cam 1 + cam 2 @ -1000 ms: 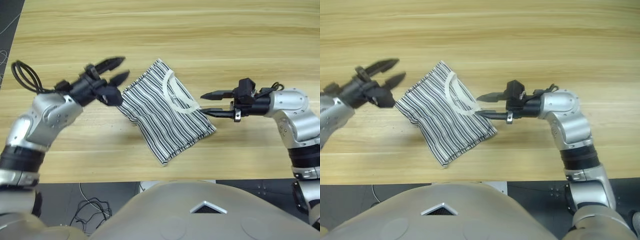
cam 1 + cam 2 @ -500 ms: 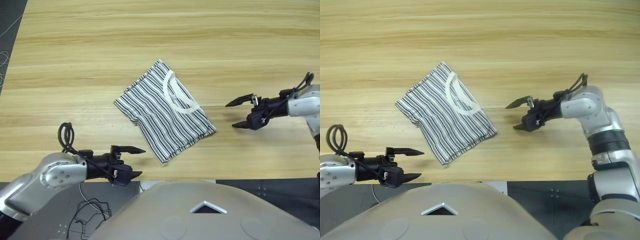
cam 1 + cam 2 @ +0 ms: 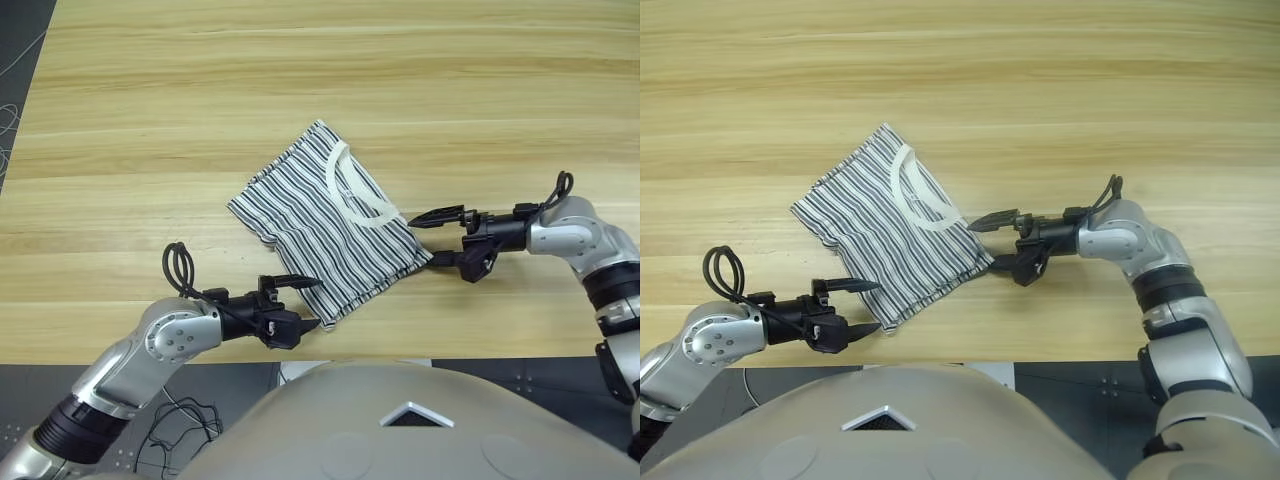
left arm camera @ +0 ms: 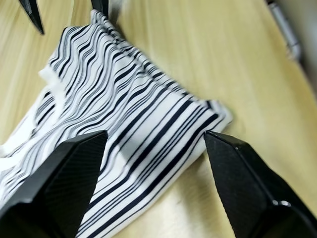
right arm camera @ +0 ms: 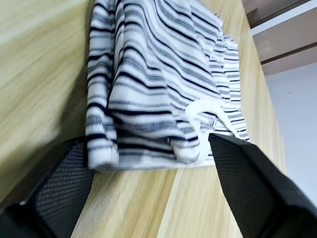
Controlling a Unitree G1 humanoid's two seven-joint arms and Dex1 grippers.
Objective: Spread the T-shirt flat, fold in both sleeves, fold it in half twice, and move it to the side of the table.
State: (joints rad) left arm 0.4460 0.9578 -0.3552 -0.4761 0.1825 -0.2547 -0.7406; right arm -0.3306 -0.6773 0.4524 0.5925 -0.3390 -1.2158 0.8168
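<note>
Striped black-and-white cloth, the folded T-shirt [image 3: 325, 232], lies askew on the wooden table [image 3: 300, 80] with its white neckline facing up. My left gripper [image 3: 318, 303] sits at the T-shirt's nearest corner, fingers spread wide and empty, with the corner lying between them. My right gripper [image 3: 424, 240] sits at the T-shirt's right-hand corner, likewise spread wide and empty, one finger on each side of that corner.

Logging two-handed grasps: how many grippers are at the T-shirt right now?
2. The left gripper, fingers open, is at the T-shirt's near corner; the right gripper, fingers open, is at its right-hand corner. Neither is hidden.
</note>
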